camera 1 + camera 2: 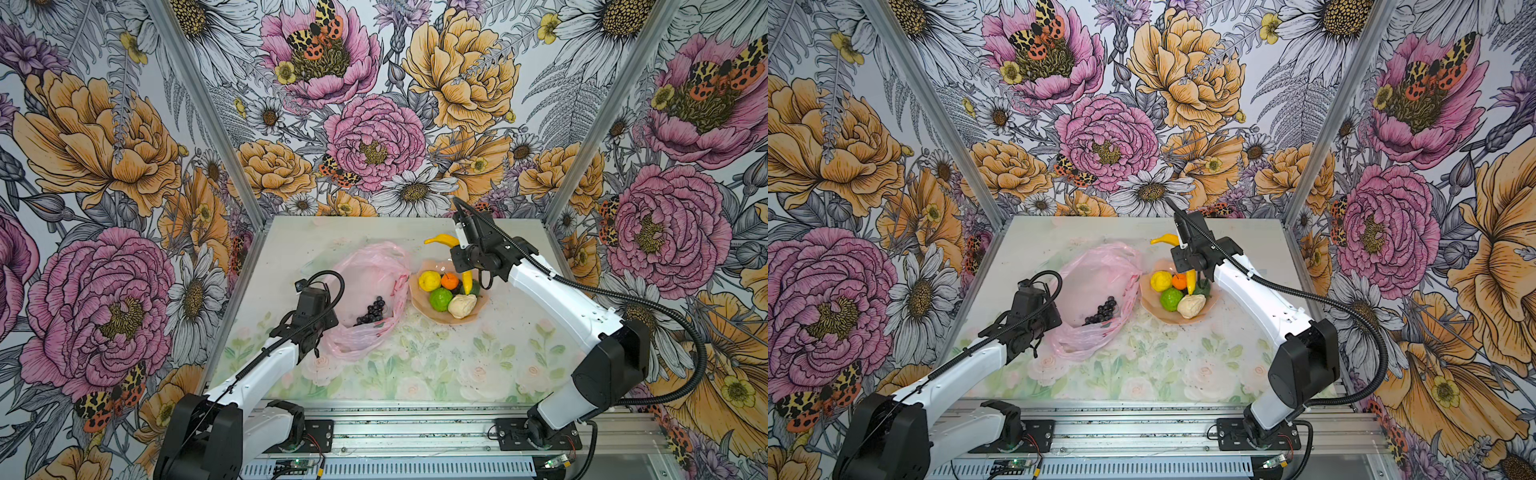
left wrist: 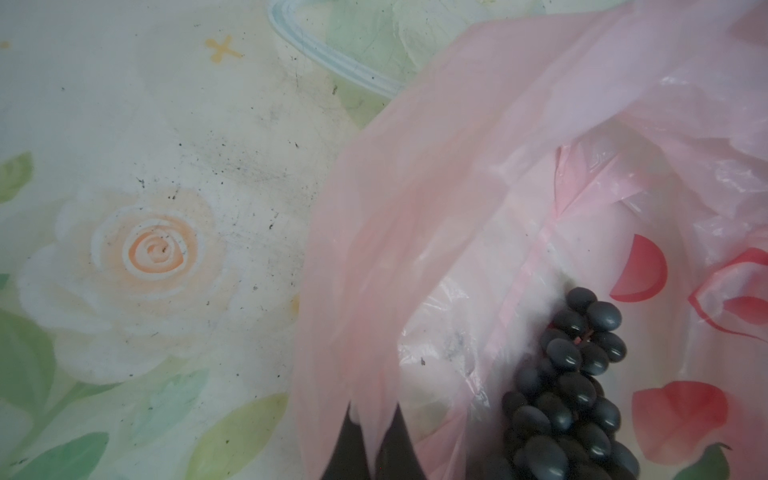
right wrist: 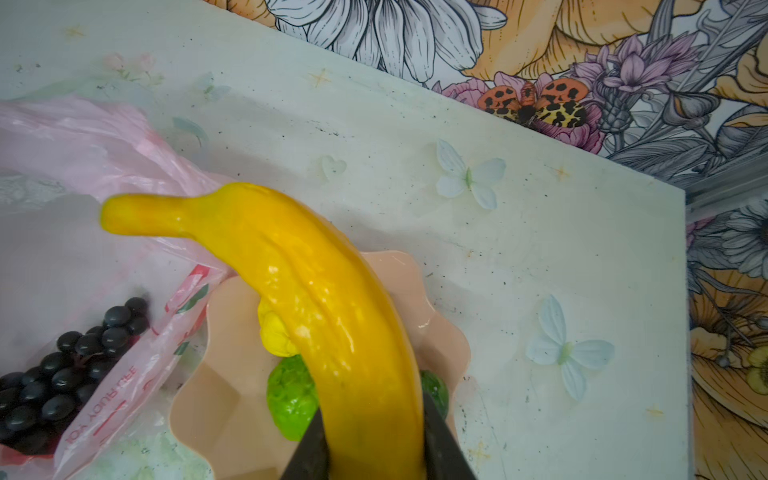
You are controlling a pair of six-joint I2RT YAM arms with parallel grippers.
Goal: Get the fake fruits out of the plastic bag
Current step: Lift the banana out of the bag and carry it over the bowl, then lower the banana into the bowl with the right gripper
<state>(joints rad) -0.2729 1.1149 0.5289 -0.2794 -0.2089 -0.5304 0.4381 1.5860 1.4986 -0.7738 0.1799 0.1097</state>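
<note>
The pink plastic bag [image 1: 370, 266] lies open left of centre in both top views, with the dark grape bunch [image 1: 371, 311] inside it. My left gripper [image 2: 376, 419] is shut on the bag's near edge and holds the film up beside the grapes [image 2: 569, 386]. My right gripper [image 3: 374, 449] is shut on one end of the yellow banana [image 3: 291, 266], which hangs tilted over the peach bowl [image 1: 432, 318]. The bowl holds a lemon [image 1: 429, 281], an orange [image 1: 449, 281], a lime [image 1: 440, 299], a cream lumpy piece [image 1: 462, 306] and a partly hidden avocado [image 1: 475, 288].
The floral table top [image 1: 415, 365] is boxed in by flower-printed walls with metal corner posts [image 1: 590, 141]. The bowl sits right against the bag's right side. A metal rail [image 1: 415, 432] carrying both arm bases runs along the front edge.
</note>
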